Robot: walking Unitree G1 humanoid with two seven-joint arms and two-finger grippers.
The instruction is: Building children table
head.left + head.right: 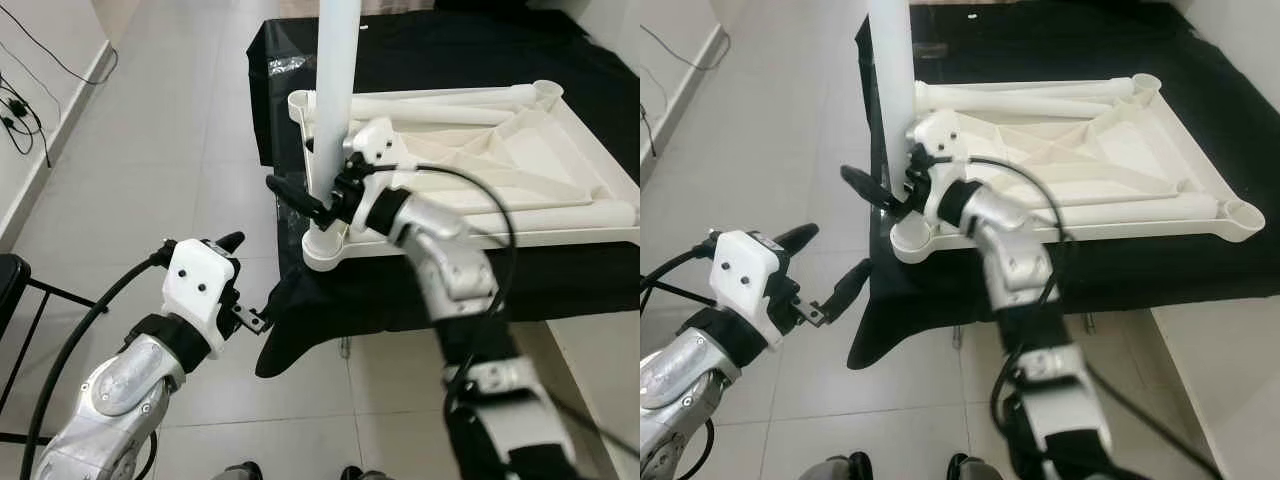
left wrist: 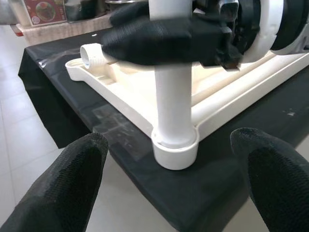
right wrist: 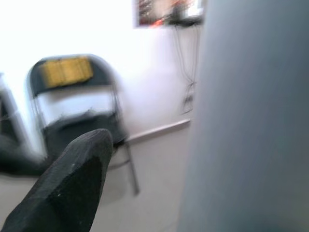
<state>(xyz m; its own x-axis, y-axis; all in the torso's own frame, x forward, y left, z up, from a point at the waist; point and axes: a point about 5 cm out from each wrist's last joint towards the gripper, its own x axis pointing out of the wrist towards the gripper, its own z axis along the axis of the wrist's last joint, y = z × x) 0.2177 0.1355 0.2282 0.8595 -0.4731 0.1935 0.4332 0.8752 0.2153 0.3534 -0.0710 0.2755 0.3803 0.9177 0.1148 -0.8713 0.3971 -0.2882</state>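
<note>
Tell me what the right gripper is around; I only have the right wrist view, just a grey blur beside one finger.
Observer: The right gripper is open around a white leg.
Operator: Is the leg seated anywhere?
Observer: It stands upright in a corner socket of the upturned tabletop.
Operator: And the left gripper?
Observer: The left gripper hangs open off the table's edge, facing that socket, touching nothing.
</note>
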